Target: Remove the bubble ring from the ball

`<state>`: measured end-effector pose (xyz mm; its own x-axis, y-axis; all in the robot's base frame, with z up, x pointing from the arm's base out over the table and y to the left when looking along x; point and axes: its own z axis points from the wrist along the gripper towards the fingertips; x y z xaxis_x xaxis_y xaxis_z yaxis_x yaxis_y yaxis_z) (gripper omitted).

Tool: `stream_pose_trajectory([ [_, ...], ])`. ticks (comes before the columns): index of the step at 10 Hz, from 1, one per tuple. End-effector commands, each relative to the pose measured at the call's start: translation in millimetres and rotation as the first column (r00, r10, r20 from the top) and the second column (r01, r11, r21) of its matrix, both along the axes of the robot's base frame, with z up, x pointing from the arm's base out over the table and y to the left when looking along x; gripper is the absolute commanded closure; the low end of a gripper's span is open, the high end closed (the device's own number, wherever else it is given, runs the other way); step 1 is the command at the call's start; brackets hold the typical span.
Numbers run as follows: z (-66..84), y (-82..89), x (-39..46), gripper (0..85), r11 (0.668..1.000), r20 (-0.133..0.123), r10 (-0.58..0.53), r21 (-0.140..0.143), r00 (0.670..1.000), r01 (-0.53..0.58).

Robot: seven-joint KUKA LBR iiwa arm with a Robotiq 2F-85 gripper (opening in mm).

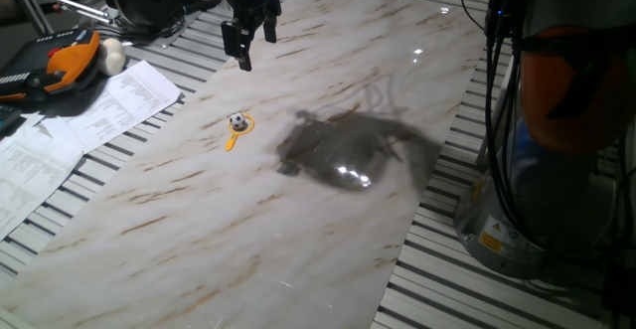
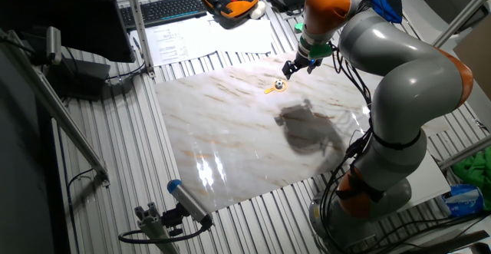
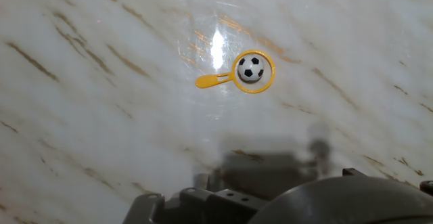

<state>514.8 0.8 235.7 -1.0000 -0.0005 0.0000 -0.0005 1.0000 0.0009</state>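
Note:
The ball (image 3: 252, 68), a tiny white one with dark patches, sits inside the loop of the orange-yellow bubble ring (image 3: 213, 82), which lies flat on the marble board with its short handle pointing left. Both also show in one fixed view as ball (image 1: 237, 121) and ring (image 1: 232, 142), and in the other as ball (image 2: 278, 84) and ring (image 2: 270, 90). My gripper (image 1: 256, 49) hangs well above the board, behind the ball, with its fingers apart and nothing between them. It appears again as the gripper (image 2: 290, 68) beside the ball. The hand view shows only the hand's body along the bottom.
The marble board (image 1: 328, 220) lies on a slatted metal table. Papers (image 1: 70, 130), an orange-and-black tool (image 1: 60, 66) and a larger whitish ball (image 1: 112, 57) lie off the board's left. A keyboard (image 2: 165, 8) and the robot base (image 2: 368, 185) border it.

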Motion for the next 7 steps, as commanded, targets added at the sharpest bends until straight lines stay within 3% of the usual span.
stream_pose_trajectory([
  [1,0.5,-0.1,0.3,85.0,0.886,-0.004,-0.463,0.001,0.886,0.463],
  [7,2.5,-0.2,0.1,85.0,0.884,-0.004,-0.467,0.001,0.884,0.467],
])
